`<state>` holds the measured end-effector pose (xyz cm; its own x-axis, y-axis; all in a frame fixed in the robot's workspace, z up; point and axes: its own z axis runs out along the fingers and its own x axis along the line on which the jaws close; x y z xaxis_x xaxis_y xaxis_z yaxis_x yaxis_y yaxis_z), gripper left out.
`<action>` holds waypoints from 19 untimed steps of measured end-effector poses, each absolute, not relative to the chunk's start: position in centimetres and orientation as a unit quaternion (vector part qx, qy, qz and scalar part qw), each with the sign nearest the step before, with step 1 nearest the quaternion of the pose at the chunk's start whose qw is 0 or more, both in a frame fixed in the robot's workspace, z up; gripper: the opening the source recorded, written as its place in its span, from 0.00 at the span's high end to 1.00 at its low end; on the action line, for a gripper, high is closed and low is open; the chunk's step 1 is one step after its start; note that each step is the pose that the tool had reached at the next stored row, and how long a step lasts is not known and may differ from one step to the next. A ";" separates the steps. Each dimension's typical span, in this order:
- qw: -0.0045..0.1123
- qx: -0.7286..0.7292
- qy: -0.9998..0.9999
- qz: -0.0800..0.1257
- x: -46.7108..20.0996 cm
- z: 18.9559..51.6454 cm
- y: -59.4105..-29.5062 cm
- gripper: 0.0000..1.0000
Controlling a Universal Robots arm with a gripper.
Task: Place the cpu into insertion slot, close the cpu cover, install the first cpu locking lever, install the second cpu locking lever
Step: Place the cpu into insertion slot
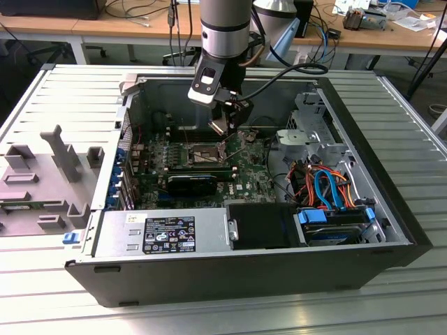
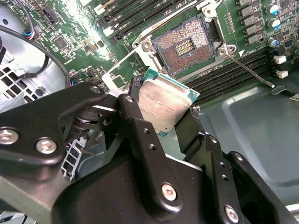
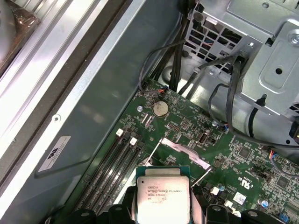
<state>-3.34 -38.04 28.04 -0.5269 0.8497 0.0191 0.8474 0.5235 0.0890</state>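
Exterior view, left to right:
- Grey tray [image 1: 42, 178] sits outside the case [image 1: 209, 279].
- Inside the case is the board [image 1: 248, 174], with the slot [image 1: 198, 155] on it.
- The gripper [image 1: 225, 124] hangs above the board, just to the exterior view's right of the slot.
- Orange and blue cables [image 1: 325, 187] lie at the far right.

Gripper [image 2: 161, 106]: narrow, fingers [image 2: 140, 128] clamped on opposite edges of the cpu [image 2: 164, 102]. The metal top of the cpu [image 3: 162, 198] faces the cameras in both wrist views. The chip is clear of the board and tilted, touching nothing but the fingers.

Slot [image 2: 184, 46]: empty, contact field bare. The cpu is near it but not over it squarely.

Cover [image 3: 184, 151]: stands raised off the slot, as I read it.

Levers: one lever [image 2: 250, 71] swung out, free of its catch. The first wrist view shows two thin rods [image 3: 152, 154] on the cover, probably its side arms.

Progress, my judgement:
- Chip picked up and brought to the socket area.
- Seating not yet done.
- Cover and both levers untouched.
- All four steps remain open.
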 end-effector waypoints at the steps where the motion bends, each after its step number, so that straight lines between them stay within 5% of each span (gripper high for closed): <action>1: 0.013 0.486 0.873 0.044 -3.3 28.0 -38.0 0.45; 19: 0.014 0.492 0.869 0.043 -3.3 28.0 -38.0 0.45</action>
<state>-3.34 -38.04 27.98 -0.5157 0.8565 0.0190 0.8542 0.5123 0.0890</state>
